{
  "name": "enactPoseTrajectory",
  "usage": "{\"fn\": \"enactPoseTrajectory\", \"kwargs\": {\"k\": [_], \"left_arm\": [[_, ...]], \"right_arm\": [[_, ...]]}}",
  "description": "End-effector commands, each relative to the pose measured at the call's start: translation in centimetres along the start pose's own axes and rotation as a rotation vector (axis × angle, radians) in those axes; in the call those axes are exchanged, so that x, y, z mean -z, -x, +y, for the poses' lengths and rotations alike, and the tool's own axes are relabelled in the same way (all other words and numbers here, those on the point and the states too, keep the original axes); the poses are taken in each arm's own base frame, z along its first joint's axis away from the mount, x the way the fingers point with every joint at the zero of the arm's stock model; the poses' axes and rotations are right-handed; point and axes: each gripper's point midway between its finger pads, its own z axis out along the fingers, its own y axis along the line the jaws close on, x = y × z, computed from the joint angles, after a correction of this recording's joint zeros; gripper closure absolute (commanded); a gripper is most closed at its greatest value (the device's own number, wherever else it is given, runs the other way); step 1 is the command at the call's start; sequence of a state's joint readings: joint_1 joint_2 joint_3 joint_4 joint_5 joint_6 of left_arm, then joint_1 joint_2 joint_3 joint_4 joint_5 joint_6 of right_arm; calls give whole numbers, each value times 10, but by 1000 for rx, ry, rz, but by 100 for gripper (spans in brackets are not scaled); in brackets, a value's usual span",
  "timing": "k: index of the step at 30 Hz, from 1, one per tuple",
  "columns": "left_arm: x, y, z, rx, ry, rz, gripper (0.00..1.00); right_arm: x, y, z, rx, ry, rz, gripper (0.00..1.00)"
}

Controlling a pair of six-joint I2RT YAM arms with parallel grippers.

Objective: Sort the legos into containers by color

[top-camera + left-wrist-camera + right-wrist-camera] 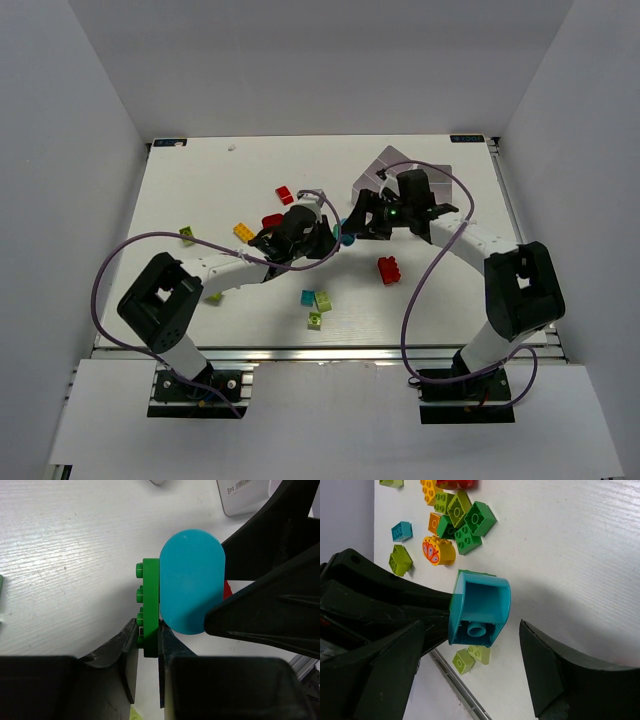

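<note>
My left gripper [149,640] is shut on the lower end of a thin green lego plate [150,600], held on edge above the table. A cyan rounded lego [192,580] is stuck to the plate's flat side. My right gripper [471,627] stands open on either side of that cyan lego [480,610], and its fingers [555,670] do not touch it. In the top view the two grippers meet at mid-table, around the cyan lego [346,240]. A white container [395,165] lies behind the right arm, partly hidden.
Loose legos are scattered around: red [389,270], red [285,194], yellow [242,232], cyan [308,298] and lime [322,300]. A mixed pile of green, orange and yellow bricks [465,522] lies near the left arm. The table's front rail [320,350] is close.
</note>
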State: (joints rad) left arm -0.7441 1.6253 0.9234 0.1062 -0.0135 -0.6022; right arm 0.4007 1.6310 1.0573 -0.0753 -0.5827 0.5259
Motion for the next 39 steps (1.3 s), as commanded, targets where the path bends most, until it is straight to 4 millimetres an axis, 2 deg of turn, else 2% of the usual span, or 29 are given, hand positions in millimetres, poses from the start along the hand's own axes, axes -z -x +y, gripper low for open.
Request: {"fn": "enactPoseTrajectory", "kwargs": {"k": [1, 3, 4, 7, 8, 10, 11, 12, 21, 26, 28, 30, 31, 32, 34, 37, 39], "left_arm": [[16, 23, -22, 1, -74, -74, 95], [16, 24, -24, 3, -78, -81, 95], [16, 24, -23, 6, -78, -79, 95], [17, 22, -24, 7, -82, -80, 95], [18, 23, -25, 9, -86, -86, 96], [18, 22, -24, 9, -85, -85, 96], [19, 22, -21, 10, -76, -84, 96], [19, 22, -20, 7, -69, -83, 96], [24, 24, 6, 7, 29, -96, 98], [30, 38, 19, 14, 70, -126, 99], [33, 43, 22, 17, 79, -135, 99], [38, 50, 20, 17, 75, -152, 99], [40, 52, 21, 17, 79, -153, 99], [43, 56, 19, 16, 73, -163, 99], [47, 58, 18, 18, 71, -166, 99], [55, 62, 13, 30, 53, -177, 99], [61, 64, 10, 36, 41, -179, 99]], "right_arm": [[-4, 15, 11, -4, 15, -38, 21], [-5, 15, 11, -6, 18, -38, 30], [-6, 16, 12, -1, 22, -44, 38], [-5, 16, 14, 8, 37, -40, 50], [-5, 15, 15, 11, 43, -36, 60], [-5, 13, 17, 13, 60, -27, 74], [-4, 12, 18, 14, 68, -23, 90], [-3, 12, 20, 18, 74, -24, 98], [21, 22, 27, 66, 153, -36, 100], [33, 24, 32, 142, 169, -53, 100], [37, 35, 29, 255, 142, -91, 100], [47, 56, 31, 381, 108, -151, 100], [51, 67, 27, 529, 75, -179, 100], [59, 83, 32, 615, 51, -218, 100], [69, 102, 27, 832, 7, -258, 100], [79, 123, 30, 1036, -36, -300, 100], [82, 137, 28, 1081, -81, -326, 100]]}}
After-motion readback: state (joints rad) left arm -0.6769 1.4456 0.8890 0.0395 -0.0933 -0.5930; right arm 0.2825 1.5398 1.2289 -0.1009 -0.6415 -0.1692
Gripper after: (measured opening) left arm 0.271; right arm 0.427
